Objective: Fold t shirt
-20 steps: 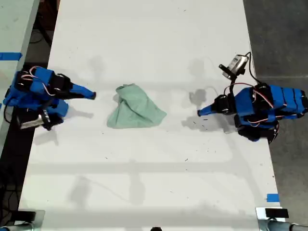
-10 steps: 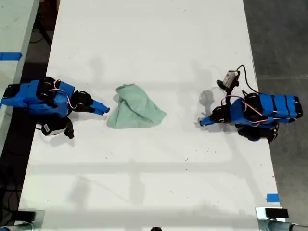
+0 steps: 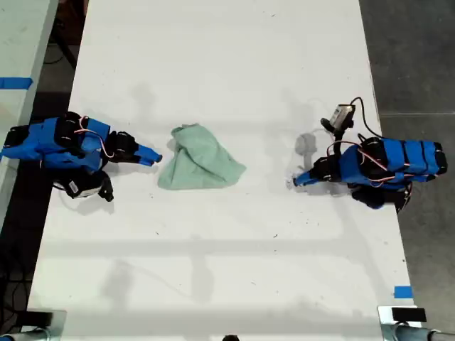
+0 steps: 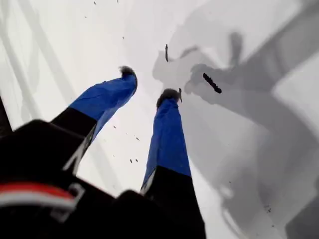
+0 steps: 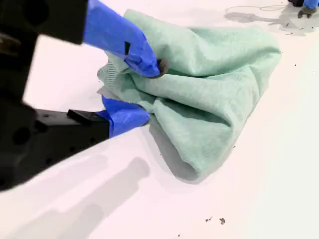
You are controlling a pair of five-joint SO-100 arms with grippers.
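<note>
While t shirt (image 3: 200, 158) lies bunched mid-table (image 3: 227, 64), second gripper (image 5: 144, 92) sits at its edge, jaws parted, gripping nothing. First gripper (image 4: 149, 84) apart over bare table, spread, empty. Fabric looks light, limp; pinch outer hem, not heaped middle.

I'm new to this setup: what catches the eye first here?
The crumpled mint-green t shirt lies mid-table on the white table. My second tool, at the exterior view's left, is open at its edge. My first tool, at that view's right, is open over bare table.
</note>
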